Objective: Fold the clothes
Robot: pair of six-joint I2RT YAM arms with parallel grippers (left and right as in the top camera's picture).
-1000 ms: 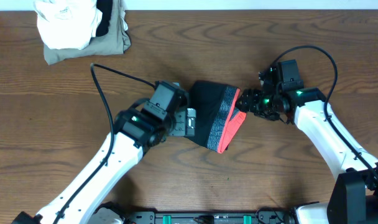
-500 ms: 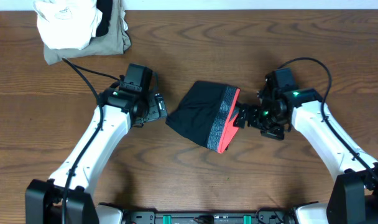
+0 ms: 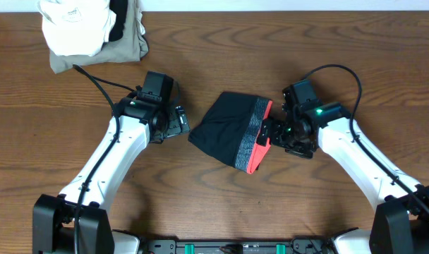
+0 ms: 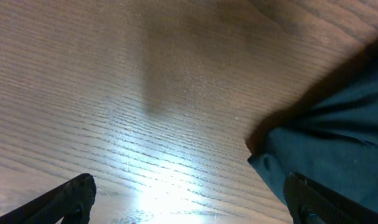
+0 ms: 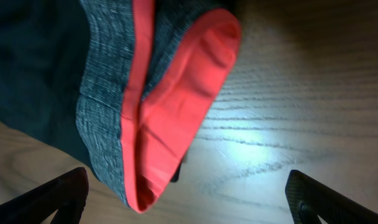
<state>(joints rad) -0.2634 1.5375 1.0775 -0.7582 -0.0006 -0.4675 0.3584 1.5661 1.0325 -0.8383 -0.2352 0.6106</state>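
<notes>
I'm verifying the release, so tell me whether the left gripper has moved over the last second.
Yes. The left gripper has pulled away from the black garment, leftward, toward the folded pile at upper left.

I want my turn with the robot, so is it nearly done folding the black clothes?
Nearly, it seems. Done: the black garment lies in a small folded bundle, red-orange waistband at one end. In hand: nothing; the left jaws stand open apart from it, the right jaws open beside the waistband. Left: maybe a tidy-up, or moving it to the folded pile.
</notes>
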